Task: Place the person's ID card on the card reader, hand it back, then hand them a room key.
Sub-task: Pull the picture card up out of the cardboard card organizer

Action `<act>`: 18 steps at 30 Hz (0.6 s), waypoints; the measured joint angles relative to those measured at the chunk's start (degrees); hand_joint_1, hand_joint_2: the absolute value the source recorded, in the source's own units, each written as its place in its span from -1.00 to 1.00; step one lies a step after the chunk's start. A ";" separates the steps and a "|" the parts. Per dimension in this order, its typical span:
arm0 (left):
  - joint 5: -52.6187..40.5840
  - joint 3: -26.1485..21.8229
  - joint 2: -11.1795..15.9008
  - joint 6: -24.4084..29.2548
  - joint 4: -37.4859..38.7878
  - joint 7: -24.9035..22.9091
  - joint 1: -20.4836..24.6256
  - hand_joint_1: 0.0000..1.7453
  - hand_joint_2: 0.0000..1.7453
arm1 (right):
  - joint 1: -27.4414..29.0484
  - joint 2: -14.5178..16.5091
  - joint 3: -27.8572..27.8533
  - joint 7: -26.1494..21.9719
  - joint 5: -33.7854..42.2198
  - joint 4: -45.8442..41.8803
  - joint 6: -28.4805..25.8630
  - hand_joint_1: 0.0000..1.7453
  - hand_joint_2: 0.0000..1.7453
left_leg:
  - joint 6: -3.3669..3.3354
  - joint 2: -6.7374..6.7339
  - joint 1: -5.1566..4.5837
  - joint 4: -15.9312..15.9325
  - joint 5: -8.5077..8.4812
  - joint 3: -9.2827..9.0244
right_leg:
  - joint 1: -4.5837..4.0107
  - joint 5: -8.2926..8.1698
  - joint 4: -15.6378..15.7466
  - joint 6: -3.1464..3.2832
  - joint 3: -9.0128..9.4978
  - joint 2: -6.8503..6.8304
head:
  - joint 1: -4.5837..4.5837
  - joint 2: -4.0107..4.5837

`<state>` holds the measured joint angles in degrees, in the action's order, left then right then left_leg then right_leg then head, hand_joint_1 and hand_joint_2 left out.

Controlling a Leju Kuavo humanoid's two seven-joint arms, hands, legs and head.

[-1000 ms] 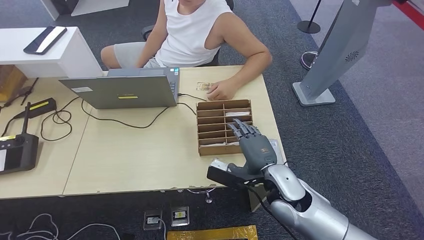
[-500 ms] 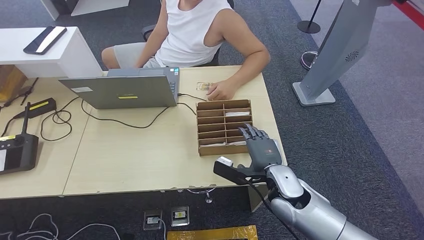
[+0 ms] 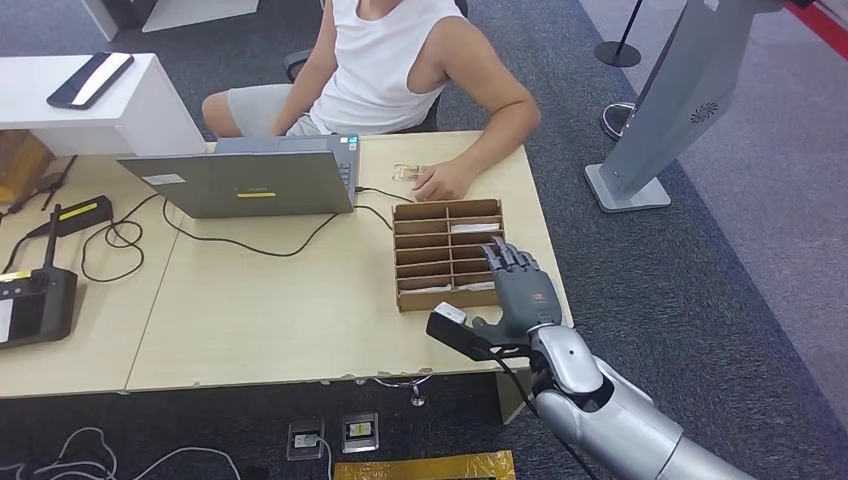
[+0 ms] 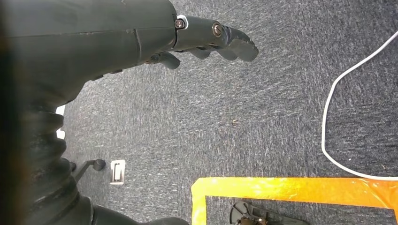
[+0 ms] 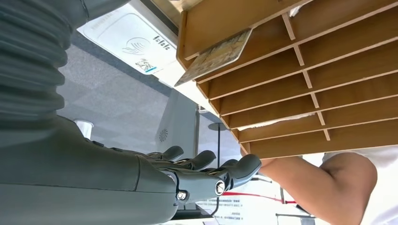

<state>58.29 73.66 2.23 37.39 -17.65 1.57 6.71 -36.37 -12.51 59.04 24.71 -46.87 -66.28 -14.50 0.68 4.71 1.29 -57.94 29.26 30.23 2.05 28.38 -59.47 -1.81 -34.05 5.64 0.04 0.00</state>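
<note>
Brown wooden card tray (image 3: 446,211); white card reader (image 5: 133,40), blue-green logo; grey right hand (image 3: 522,290); grey flecked carpet (image 4: 263,112).

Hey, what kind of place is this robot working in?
Probably a mock hotel check-in desk: a wooden card rack with room key cards, a card reader beside it, and a laptop facing a seated person.

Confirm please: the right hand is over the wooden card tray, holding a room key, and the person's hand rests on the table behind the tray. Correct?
Not quite. The right hand holds nothing; its fingers are apart, as the right wrist view shows. It is at the wooden card tray, and the person's hand does rest on the table behind it.
</note>
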 joint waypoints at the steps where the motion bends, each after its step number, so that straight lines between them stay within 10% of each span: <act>1: 0.00 0.00 0.00 0.02 0.01 0.02 0.00 -1.00 1.00 | -0.21 0.30 0.07 -0.27 0.03 0.47 -0.49 -1.00 1.00 | 0.00 0.00 0.00 0.00 0.00 0.00 | 0.00 0.00 0.00 0.00 0.00 0.01 | 0.00 0.00; 18: 0.00 0.00 -0.02 0.18 0.02 0.07 0.05 -1.00 1.00 | -1.58 3.92 1.21 -2.74 0.57 7.52 -1.46 -1.00 1.00 | 0.00 0.01 0.00 0.00 0.00 -0.01 | 0.00 0.00 0.00 0.00 0.00 0.01 | 0.01 0.00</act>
<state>58.29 73.66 2.21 37.57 -17.64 1.64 6.76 -37.94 -8.59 60.24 21.97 -46.29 -58.76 -15.96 0.68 4.72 1.29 -57.94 29.26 30.22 2.05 28.38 -59.47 -1.81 -34.05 5.64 0.05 0.00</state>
